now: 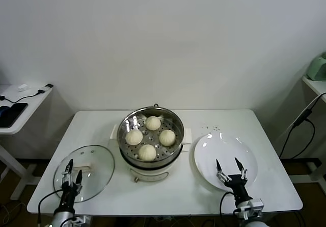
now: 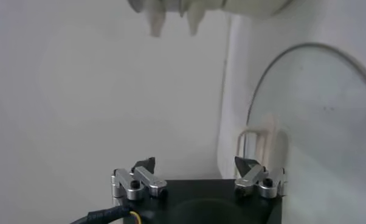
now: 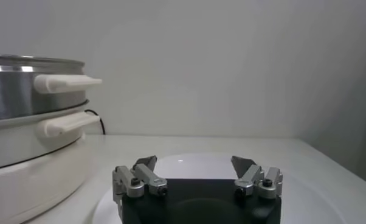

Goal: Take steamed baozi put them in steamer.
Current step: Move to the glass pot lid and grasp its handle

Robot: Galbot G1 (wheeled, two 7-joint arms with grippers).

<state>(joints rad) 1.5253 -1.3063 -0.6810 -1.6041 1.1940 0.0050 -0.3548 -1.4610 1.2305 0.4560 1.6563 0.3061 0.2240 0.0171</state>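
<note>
The shiny steel steamer [image 1: 151,158] stands at the table's middle, on its cream-white base. Several cream-white baozi lie on its perforated tray: one at the back [image 1: 153,123], one at the left [image 1: 134,136], one at the right [image 1: 167,137] and one at the front [image 1: 147,152]. My left gripper [image 1: 72,167] is open and empty at the front left, over the glass lid [image 1: 84,172]. My right gripper [image 1: 229,165] is open and empty at the front right, over the white plate [image 1: 225,150]. The right wrist view shows the steamer's wall [image 3: 25,91] and side handles beside the plate [image 3: 189,164].
The glass lid [image 2: 317,122] lies flat at the front left of the white table [image 1: 91,127]. The white plate holds nothing. A side table with a phone and cable [image 1: 15,107] stands at the far left. A shelf with a green object [image 1: 317,69] is at the far right.
</note>
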